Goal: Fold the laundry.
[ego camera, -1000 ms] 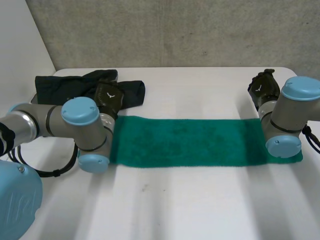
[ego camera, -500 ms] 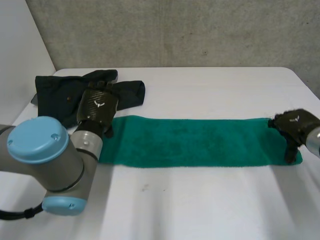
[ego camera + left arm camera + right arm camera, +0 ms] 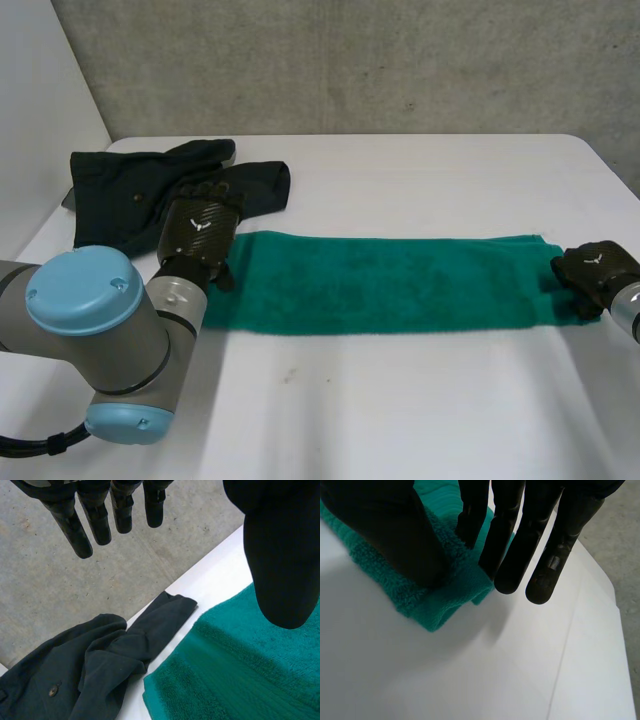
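A long green towel (image 3: 380, 285) lies flat across the middle of the white table (image 3: 400, 400). My right hand (image 3: 592, 272) is at the towel's right end. There its thumb (image 3: 380, 530) and one finger pinch the bunched near corner of the green towel (image 3: 445, 595), while the other fingers (image 3: 545, 545) stay straight. My left hand (image 3: 197, 228) hovers over the towel's left end, open. Its straight fingers (image 3: 95, 515) and thumb (image 3: 275, 555) stand apart above the towel (image 3: 240, 670) and hold nothing.
A crumpled dark garment (image 3: 120, 185) with a button lies at the table's back left, close to the towel's far left corner (image 3: 100, 665). My left arm's elbow (image 3: 95, 330) is low at the front left. A grey floor shows beyond the table.
The right hand has come down onto the towel's right end and closed on its corner, bunching it. Both arms swung outward, and the left hand settled over the left end, still open.
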### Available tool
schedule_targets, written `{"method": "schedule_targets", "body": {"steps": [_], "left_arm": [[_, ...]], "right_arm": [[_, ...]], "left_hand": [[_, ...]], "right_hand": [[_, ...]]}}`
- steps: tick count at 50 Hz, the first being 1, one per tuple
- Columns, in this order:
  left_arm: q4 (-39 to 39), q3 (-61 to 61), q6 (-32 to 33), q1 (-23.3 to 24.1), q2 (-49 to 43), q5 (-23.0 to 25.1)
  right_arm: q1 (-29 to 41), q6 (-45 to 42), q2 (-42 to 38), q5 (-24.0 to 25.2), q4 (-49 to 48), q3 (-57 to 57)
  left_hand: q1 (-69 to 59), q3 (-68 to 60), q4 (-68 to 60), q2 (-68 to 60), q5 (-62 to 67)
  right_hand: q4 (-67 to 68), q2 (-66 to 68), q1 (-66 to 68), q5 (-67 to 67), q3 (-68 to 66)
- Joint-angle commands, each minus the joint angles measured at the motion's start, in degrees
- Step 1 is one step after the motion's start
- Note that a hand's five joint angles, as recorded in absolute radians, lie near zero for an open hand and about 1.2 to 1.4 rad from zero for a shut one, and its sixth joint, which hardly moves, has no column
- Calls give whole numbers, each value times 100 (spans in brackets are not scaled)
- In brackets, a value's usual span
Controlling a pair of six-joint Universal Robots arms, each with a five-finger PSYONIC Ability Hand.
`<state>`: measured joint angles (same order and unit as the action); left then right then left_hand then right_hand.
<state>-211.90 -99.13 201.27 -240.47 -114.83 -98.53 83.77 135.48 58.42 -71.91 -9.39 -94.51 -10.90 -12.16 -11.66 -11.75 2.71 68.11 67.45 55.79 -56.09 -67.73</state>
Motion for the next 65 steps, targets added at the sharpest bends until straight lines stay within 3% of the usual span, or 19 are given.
{"method": "schedule_targets", "body": {"steps": [1,6,9,13,16,20,27,31,36,44,47,48,50,52,55,56,60,65], "left_arm": [[0,-27,-9,9,13,-8],[0,-27,-9,9,30,-17],[0,-27,-9,0,39,-26],[0,-27,-9,0,48,-17],[0,-27,-17,9,57,-26],[0,-27,-17,18,83,-35],[0,-18,-17,9,162,-43],[0,-18,-17,9,224,-52],[0,-27,-17,9,250,-61],[0,-27,-17,27,241,-52],[9,-18,-17,27,224,-43],[9,-18,-17,27,224,-43],[0,-1,-17,27,224,-26],[9,8,-17,35,232,-17],[0,61,-9,123,241,-8],[0,78,-9,158,241,1],[-9,192,0,360,215,1],[-9,359,-9,641,145,-17]], "right_arm": [[-369,-38,169,-103,34,56],[-826,-258,293,-217,-1,240],[-1107,-565,196,-524,-10,529],[-1222,-1100,178,-1016,69,855],[-1152,-1286,222,-1026,52,926],[-539,-1278,432,-965,7,1040],[1377,-1138,872,-877,-10,1260],[2598,-1181,846,-526,-10,1330],[4003,-1287,304,18,-10,1523],[5017,-1699,-708,64,78,1849],[5053,-1718,-806,-7,78,1875],[5036,-1631,-771,-50,69,1858],[5018,-1446,-710,-112,60,1823],[5018,-835,-491,-278,34,1814],[4773,116,-113,-463,51,1788],[4406,850,167,-568,86,1718],[3474,2399,730,-561,261,1271],[2865,2783,1066,-481,666,505]], "left_hand": [[90,216,166,175,-271],[90,216,166,175,-271],[90,216,166,175,-271],[90,216,166,175,-271],[90,216,166,175,-271],[90,216,166,175,-271],[90,216,166,175,-271],[90,216,166,175,-271],[90,216,166,175,-271],[90,216,166,175,-271],[90,216,166,175,-271],[90,216,166,175,-271],[90,216,166,175,-271],[90,216,166,175,-271],[90,216,166,175,-271],[90,216,166,175,-271],[90,216,166,175,-271],[90,216,166,175,-271]], "right_hand": [[1189,1255,2421,-1391,-1227],[1189,1255,2421,-1391,-1227],[1189,1255,2421,-1391,-1227],[1189,1255,2421,-1391,-1227],[1189,1255,2421,-1391,-1227],[1189,1255,2421,-1391,-1227],[1189,1255,2421,-1391,-1227],[1189,1255,2421,-1391,-1227],[1189,1255,2421,-1391,-1227],[1189,1255,2421,-1391,-1227],[1189,1255,2421,-1391,-1227],[-1736,-1670,-504,1534,1698],[-4243,-4178,-3012,4041,4206],[-5811,-5745,-4579,5609,5773],[-5811,-5745,-4579,5609,5773],[-5811,-5745,-4579,5609,5773],[-5811,-5745,-4579,5609,5773],[-5811,-5745,-4579,5609,5773]]}}
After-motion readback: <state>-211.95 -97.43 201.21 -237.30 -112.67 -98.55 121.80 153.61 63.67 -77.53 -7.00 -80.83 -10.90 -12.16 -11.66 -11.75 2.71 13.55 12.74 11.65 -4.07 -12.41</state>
